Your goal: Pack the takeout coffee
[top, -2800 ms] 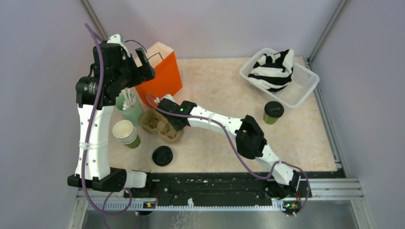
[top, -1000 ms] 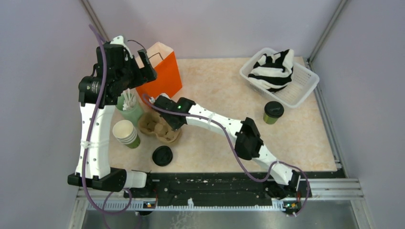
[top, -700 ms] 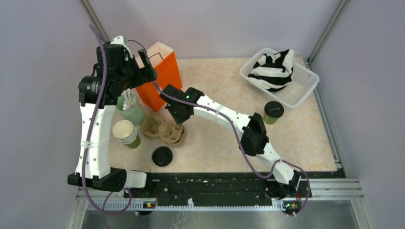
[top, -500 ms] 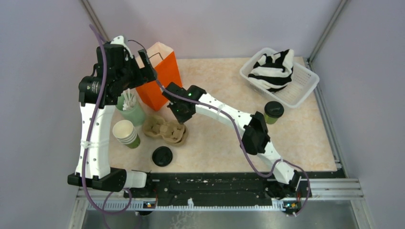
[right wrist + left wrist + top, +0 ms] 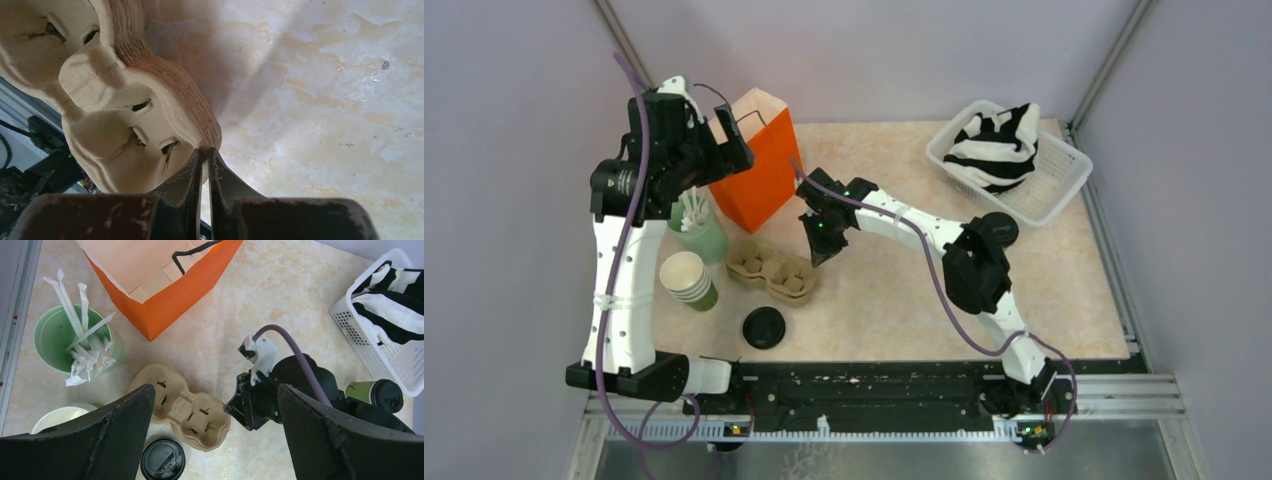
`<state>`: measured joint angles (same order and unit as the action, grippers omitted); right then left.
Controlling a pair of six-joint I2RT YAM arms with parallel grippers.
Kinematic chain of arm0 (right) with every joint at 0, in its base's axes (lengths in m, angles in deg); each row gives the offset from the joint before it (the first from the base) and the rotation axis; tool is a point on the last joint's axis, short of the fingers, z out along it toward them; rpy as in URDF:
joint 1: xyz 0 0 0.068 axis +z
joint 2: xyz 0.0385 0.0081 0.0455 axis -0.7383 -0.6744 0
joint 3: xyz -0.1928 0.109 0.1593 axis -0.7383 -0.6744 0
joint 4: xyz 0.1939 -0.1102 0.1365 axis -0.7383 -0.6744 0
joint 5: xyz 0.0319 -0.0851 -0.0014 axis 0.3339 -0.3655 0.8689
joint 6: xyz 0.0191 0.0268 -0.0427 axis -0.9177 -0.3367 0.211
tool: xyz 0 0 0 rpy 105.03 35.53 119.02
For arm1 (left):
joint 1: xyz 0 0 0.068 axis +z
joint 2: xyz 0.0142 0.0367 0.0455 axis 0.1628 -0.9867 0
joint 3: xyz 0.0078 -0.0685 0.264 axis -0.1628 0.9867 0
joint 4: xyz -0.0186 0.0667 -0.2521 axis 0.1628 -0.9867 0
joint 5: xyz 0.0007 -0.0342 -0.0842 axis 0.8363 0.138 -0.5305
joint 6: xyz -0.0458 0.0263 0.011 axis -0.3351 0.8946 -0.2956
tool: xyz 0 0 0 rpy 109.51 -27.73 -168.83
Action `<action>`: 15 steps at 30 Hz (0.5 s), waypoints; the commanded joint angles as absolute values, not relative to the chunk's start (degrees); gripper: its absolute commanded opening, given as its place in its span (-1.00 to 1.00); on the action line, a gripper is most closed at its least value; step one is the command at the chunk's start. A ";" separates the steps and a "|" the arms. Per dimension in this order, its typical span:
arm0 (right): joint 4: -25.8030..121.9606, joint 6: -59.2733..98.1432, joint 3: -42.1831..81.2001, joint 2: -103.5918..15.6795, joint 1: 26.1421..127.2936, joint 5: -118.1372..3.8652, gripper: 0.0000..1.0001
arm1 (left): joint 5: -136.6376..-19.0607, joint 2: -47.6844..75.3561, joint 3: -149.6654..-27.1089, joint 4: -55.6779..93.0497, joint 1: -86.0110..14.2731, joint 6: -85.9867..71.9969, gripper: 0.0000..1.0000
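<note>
The takeout coffee (image 5: 1001, 227), a green cup with a black lid, stands at the right just in front of the basket. The right arm's elbow hides part of it; it shows whole in the left wrist view (image 5: 377, 394). My right gripper (image 5: 818, 253) is shut and hangs mid-table. Its tips (image 5: 205, 150) sit against the right rim of the brown pulp cup carrier (image 5: 115, 100), with nothing seen between them. The carrier (image 5: 774, 272) lies flat on the table. My left gripper (image 5: 724, 150) is open and empty, high above the orange paper bag (image 5: 759, 165).
A loose black lid (image 5: 764, 327) lies in front of the carrier. A stack of lidless green cups (image 5: 689, 280) and a green cup of straws (image 5: 696, 225) stand at the left. A white basket (image 5: 1064, 175) with striped cloth is at the back right.
My right gripper has drawn back to the right, off the top of the carrier to its right rim. The carrier has shifted slightly right. The left arm has not moved.
</note>
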<state>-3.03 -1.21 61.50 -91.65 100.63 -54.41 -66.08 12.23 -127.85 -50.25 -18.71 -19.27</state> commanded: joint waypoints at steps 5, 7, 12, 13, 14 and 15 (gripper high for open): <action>3.85 -3.37 57.69 -86.21 99.89 -49.16 -0.70 | -65.55 13.11 -126.87 -48.14 -18.95 -18.53 0.97; 3.59 -3.17 57.42 -86.10 99.88 -49.80 -0.66 | -65.70 13.05 -126.86 -48.11 -18.95 -18.53 0.97; 2.32 -1.93 58.17 -86.22 100.06 -51.17 -0.58 | -65.90 12.87 -126.70 -48.02 -18.95 -18.53 0.97; 1.67 -1.37 58.78 -86.51 100.31 -51.93 -0.55 | -65.95 12.87 -126.67 -47.95 -18.95 -18.53 0.97; 0.92 -0.71 59.48 -86.84 100.59 -52.65 -0.52 | -65.98 12.87 -126.67 -47.93 -18.95 -18.53 0.97; 0.00 -0.13 60.29 -87.33 100.93 -53.47 -0.47 | -65.98 12.82 -126.63 -47.93 -18.95 -18.53 0.97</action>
